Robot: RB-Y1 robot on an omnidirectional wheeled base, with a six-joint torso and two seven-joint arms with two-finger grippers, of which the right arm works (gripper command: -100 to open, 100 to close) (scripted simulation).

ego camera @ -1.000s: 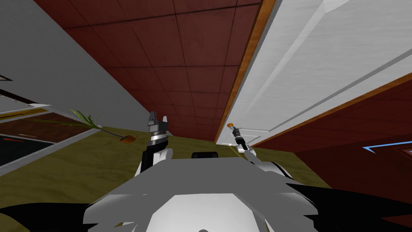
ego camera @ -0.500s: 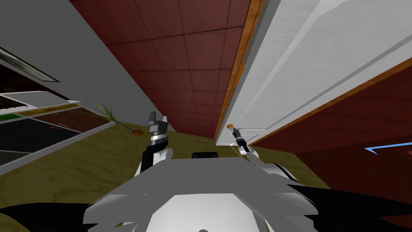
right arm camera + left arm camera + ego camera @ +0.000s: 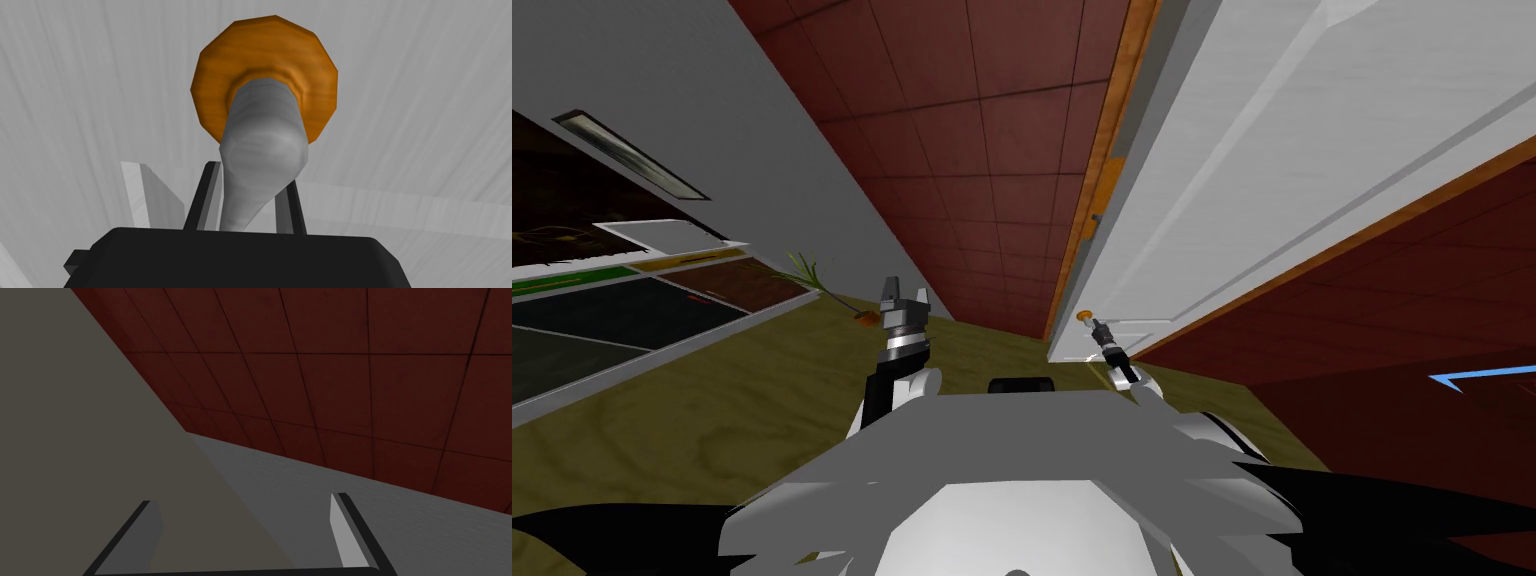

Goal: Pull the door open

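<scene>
A white panelled door (image 3: 1272, 170) with an orange-brown frame runs up the right of the head view and stands ajar from its jamb. Its grey lever handle (image 3: 260, 150) on a round orange rosette (image 3: 305, 80) sits at the door's free edge. My right gripper (image 3: 247, 210) is partly open around the handle, its fingers (image 3: 210, 200) on both sides; in the head view the right gripper (image 3: 1100, 327) meets the handle (image 3: 1086, 315). My left gripper (image 3: 903, 297) is raised beside it, open and holding nothing, also seen as the left gripper (image 3: 245, 523).
A dark red tiled wall (image 3: 982, 150) lies behind the door frame, a grey wall (image 3: 692, 110) to the left. A small potted plant (image 3: 862, 318) stands on the olive floor (image 3: 712, 420) by the grey wall. Framed panels (image 3: 632, 300) lie at far left.
My view has swung, so the plant and left panels slid toward the middle. The door has opened a bit further from its jamb, with the right gripper still on the handle.
</scene>
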